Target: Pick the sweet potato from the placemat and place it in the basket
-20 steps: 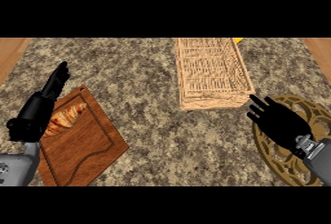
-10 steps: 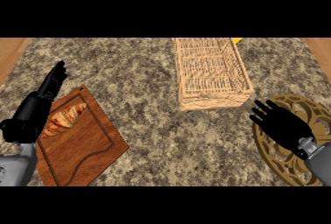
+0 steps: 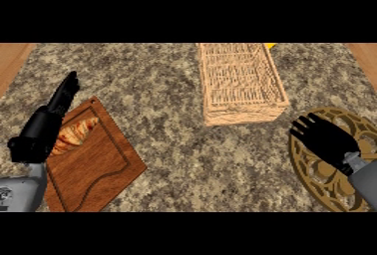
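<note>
Grasp step: right hand (image 3: 327, 142) over placemat (image 3: 315, 174), sweet potato not visible, can't tell its grip. Left hand (image 3: 44, 134) flat, resting. Next: lift, carry to basket (image 3: 243, 79).

The right hand (image 3: 327, 142) covers part of the round placemat (image 3: 315, 174), whose right side is cut off; the left hand (image 3: 37, 137) hides part of a pastry (image 3: 75, 137), and a yellow scrap (image 3: 270, 45) behind the basket (image 3: 243, 115) is unidentifiable.

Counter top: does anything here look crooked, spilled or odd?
Nothing is spilled or broken. Only the wooden board at the left lies askew, turned corner-on to the counter edge, while the basket sits nearly square.
</note>
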